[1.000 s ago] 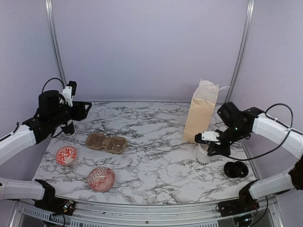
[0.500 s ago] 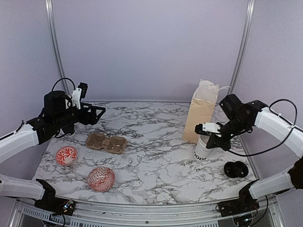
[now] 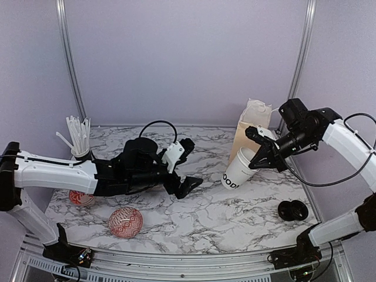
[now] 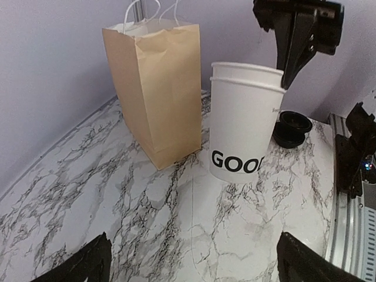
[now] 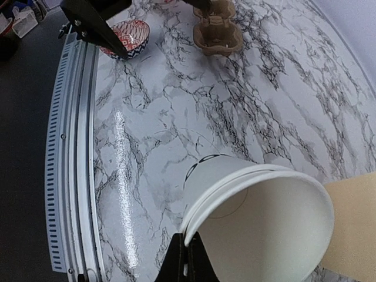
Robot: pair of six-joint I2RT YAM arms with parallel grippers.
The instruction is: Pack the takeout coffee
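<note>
My right gripper (image 3: pixel 257 157) is shut on the rim of the white "GOOD" paper cups (image 3: pixel 238 170), two nested, and holds them tilted above the table left of the tan bag. In the right wrist view its fingers (image 5: pixel 189 258) pinch the rim of the cups (image 5: pixel 258 217). My left gripper (image 3: pixel 191 164) is open and empty at the table's middle, pointing at the cups (image 4: pixel 244 129). The brown carrier (image 5: pixel 217 29) shows only in the right wrist view; the left arm hides it from above. Black lids (image 3: pixel 292 210) lie at the right edge.
The tall tan paper bag (image 3: pixel 252 132) stands at the back right, just behind the cups. Two red patterned bowls (image 3: pixel 125 222) (image 3: pixel 78 198) sit at the front left. A holder of white straws (image 3: pixel 78 138) stands at the back left. The table's metal rail (image 5: pixel 73 147) runs along the near edge.
My left arm swung from the far left to the table's middle, reaching towards the cups. My right gripper lifted the cups off the table, tilted them and carried them left.
</note>
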